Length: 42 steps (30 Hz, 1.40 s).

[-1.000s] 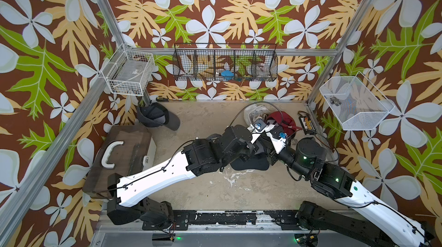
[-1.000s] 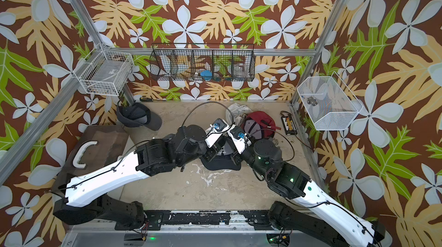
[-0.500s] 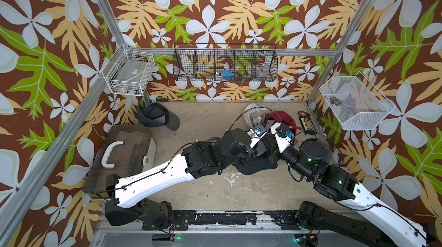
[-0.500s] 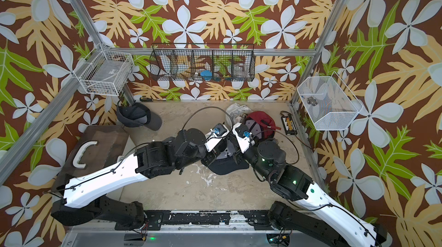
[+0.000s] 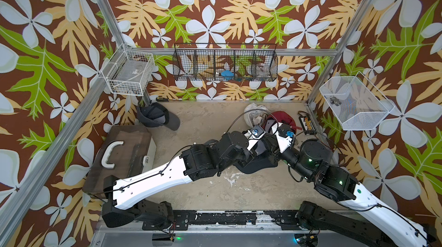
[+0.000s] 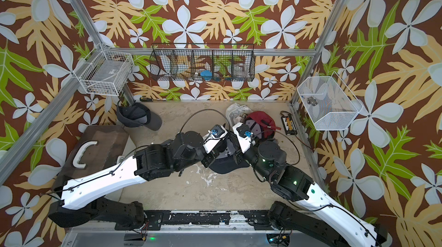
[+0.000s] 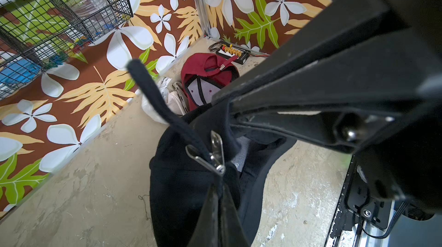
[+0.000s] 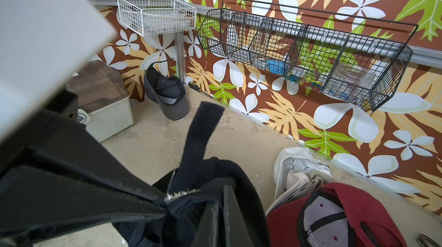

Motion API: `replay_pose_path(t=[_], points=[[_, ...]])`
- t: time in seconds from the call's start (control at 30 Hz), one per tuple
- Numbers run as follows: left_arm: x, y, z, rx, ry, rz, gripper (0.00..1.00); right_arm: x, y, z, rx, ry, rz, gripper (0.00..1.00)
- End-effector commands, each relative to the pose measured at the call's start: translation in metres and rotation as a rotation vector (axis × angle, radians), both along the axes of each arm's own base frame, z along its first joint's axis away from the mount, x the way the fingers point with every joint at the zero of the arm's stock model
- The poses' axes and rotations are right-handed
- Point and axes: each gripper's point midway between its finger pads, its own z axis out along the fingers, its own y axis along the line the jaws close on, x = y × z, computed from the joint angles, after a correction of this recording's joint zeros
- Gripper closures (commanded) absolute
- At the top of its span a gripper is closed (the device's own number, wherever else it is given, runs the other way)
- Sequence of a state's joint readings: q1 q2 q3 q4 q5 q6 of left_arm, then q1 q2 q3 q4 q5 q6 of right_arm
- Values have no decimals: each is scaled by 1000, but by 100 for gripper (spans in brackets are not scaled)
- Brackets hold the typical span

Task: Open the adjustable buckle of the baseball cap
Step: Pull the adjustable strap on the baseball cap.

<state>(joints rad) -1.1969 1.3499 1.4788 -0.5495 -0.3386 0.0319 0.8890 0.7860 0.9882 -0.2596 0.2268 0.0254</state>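
The left gripper (image 7: 221, 193) and right gripper (image 8: 221, 210) are both pinched shut on the black cap (image 5: 258, 164), just beside the red cap (image 5: 279, 116). Best to hold the cloth still and tip up the buckle (image 7: 216, 155) flap slowly.

In the left wrist view the left gripper (image 7: 221, 183) is cut off by the frame edge behind its closed tips, black against the black strap (image 7: 165, 112) right next to the buckle (image 7: 216, 152), so the bite itself is hard to make out, and the strap's free end, farthest from the tool, is blurred. The right gripper (image 7: 230, 114), pinched on the rim of the cap (image 7: 181, 186) beside it, is an out-of-focus mass hiding part of the red cap (image 7: 205, 76) beyond. In both top views the wrists cover both tips and the buckle, only the brim (image 5: 257, 167) showing, and the bin (image 5: 205, 66) contents are too small to name.
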Motion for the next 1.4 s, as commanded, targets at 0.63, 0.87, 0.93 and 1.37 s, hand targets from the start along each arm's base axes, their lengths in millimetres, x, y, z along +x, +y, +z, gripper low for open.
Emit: replay_pose_path(t=[0.63, 0.87, 0.93, 1.37], points=[[7, 9, 10, -10, -35, 54, 100, -13, 18, -34, -8, 47, 126, 90], [6, 3, 7, -9, -23, 38, 100, -15, 21, -33, -19, 49, 149, 81], [5, 2, 8, -11, -17, 32, 100, -15, 21, -32, -18, 48, 151, 77], [-4, -8, 3, 8, 8, -10, 100, -12, 25, -19, -15, 23, 151, 72]])
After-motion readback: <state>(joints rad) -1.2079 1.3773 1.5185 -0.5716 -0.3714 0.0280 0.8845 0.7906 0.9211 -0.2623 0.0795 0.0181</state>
